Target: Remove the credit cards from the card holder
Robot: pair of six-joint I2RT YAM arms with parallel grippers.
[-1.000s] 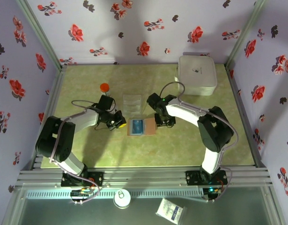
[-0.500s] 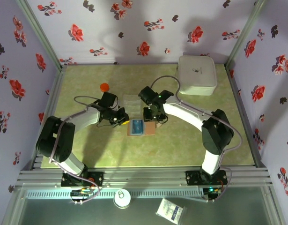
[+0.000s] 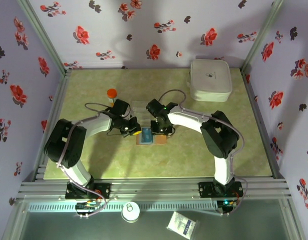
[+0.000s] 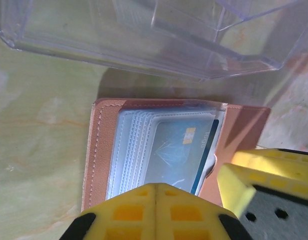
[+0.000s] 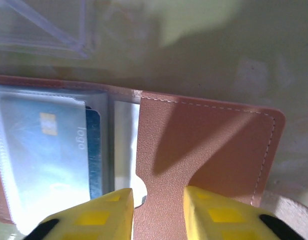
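Green tabletop point(image 3: 93, 160) bears open card holder point(image 4: 101, 150) sleeving blue credit card point(image 4: 176, 152).

You have one small tan-brown leather folding card holder point(image 3: 161, 140). One blue plastic card with a gold chip point(image 4: 174, 150) shows clearly in its clear sleeves; whether more cards sit behind it, you cannot tell. Count also one clear ridged plastic tray point(image 4: 93, 30), one small orange-capped bottle point(image 3: 111, 94) and one white zipped case point(image 3: 210, 80). Below the table edge you have one round white object point(image 3: 129, 211) and one white packet point(image 3: 183, 224).
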